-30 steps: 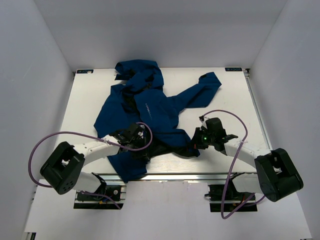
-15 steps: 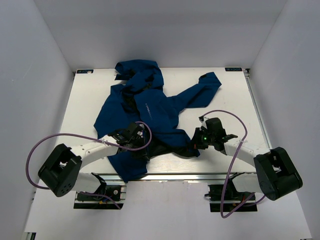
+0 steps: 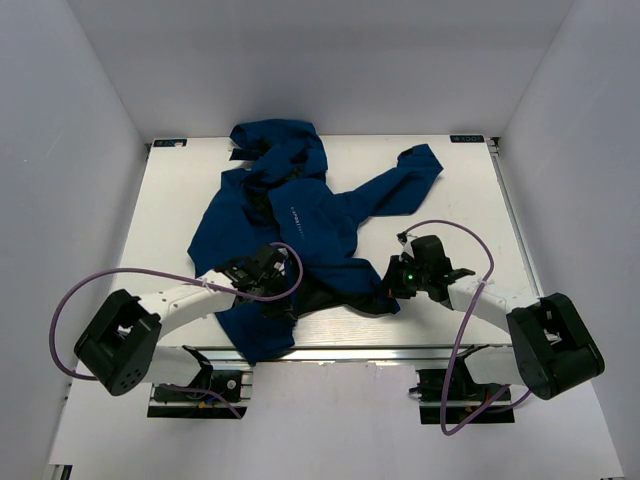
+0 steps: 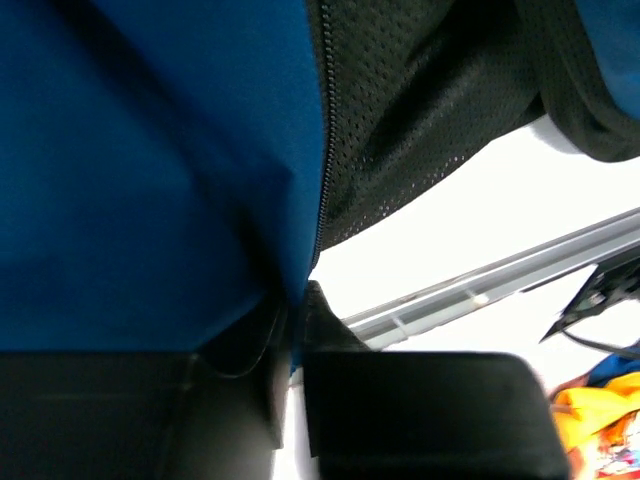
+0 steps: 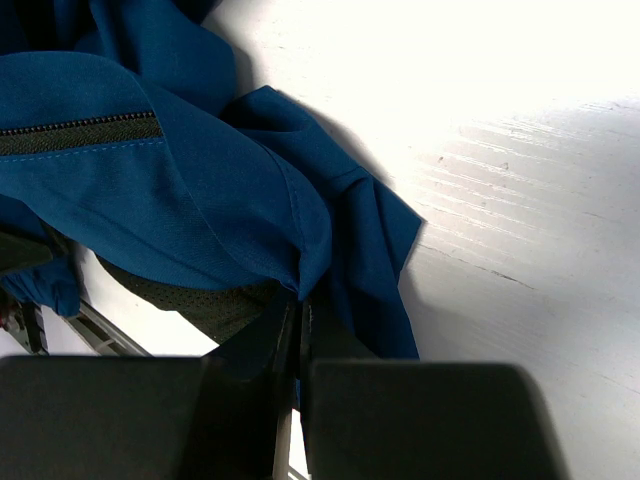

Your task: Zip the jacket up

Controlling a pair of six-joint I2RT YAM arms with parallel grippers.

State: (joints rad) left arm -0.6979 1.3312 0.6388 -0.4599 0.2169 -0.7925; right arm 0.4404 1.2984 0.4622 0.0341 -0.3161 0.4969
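Over last second, left arm's big black joint block (image 3: 115, 342) drifted slightly left and toward near edge of table (image 3: 470, 200). Purple cable (image 3: 140, 269) looping from that arm swung further left and sagged lower. Left gripper (image 3: 268, 283), pinched on jacket (image 3: 300, 215) front edge, crept fraction nearer arm bases. Right arm's black joint block (image 3: 547, 347) nudged slightly left. Right gripper (image 3: 397, 280) moved barely, if at all.

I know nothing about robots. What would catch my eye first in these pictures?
A big dark blue jacket sprawls crumpled across the white table, hood at the far end, one sleeve flung toward the right. At its near hem the left gripper and the right gripper each pinch the fabric. The left wrist view shows zipper teeth running beside black mesh lining.
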